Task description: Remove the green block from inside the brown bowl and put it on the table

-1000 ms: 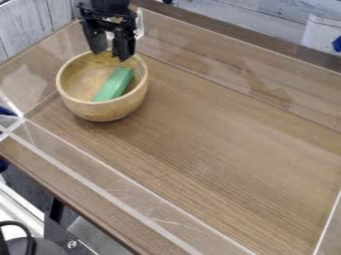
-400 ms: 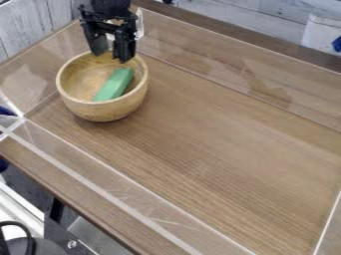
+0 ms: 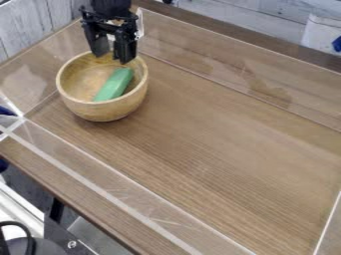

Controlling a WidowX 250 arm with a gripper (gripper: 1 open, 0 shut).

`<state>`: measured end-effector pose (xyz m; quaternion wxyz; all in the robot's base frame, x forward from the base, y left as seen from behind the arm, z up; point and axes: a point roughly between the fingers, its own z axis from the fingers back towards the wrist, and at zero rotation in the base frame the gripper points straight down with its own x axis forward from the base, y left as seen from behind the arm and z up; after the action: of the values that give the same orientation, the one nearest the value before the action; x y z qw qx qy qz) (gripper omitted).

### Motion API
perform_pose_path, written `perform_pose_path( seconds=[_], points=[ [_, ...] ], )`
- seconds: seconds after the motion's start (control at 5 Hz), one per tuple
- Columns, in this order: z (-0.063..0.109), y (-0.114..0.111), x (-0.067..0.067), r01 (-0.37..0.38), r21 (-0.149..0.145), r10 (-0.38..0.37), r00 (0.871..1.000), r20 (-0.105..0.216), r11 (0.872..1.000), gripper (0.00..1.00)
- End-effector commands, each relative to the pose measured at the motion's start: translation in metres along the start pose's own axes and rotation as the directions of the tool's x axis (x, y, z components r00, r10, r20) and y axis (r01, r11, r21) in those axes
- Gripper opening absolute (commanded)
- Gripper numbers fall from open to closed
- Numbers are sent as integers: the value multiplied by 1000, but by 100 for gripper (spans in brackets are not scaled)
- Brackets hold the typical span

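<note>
Bright green, the block (image 3: pixel 115 84) lies inside the brown bowl (image 3: pixel 103 108), slanting across its pale floor, with its far end leaning toward the right wall. You have the bowl at the left part of the wood-grain table (image 3: pixel 206 134), toward the far side, its round mouth facing up. Your black gripper (image 3: pixel 112 53) hangs over the far rim of the bowl, fingers pointing down, and its jaws stand wide, with nothing held between them. The block sits nearer to you than the fingers and apart from them. Whether a fingertip touches the rim, you cannot tell from this view. Along the left of the table, a clear acrylic edge (image 3: pixel 83 175) runs slantwise from beside the bowl down toward the near side. Beyond it, at the near left corner, you can see black cable (image 3: pixel 19 229) and some grey hardware (image 3: pixel 54 245), too cut off to name. Something blue and white (image 3: pixel 321 34) shows at the far right corner, only partly in view.
</note>
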<state>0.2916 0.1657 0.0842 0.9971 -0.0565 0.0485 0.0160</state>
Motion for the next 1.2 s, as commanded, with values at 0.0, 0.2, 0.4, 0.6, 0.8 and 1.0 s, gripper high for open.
perform_pose_path(
  seconds=[0.0, 0.2, 0.4, 0.6, 0.8, 1.0],
  points=[
    [33, 2, 5, 5, 37, -8, 996, 89, 999, 100],
    [35, 1, 4, 9, 34, -12, 996, 92, 999, 100],
    [38, 1, 3, 13, 31, -16, 995, 95, 999, 100],
    [39, 0, 2, 16, 29, -19, 995, 97, 999, 100],
    [30, 3, 3, 7, 30, -9, 997, 80, 1000, 100],
    [20, 6, 3, -2, 32, 0, 998, 62, 999, 100]
  ],
)
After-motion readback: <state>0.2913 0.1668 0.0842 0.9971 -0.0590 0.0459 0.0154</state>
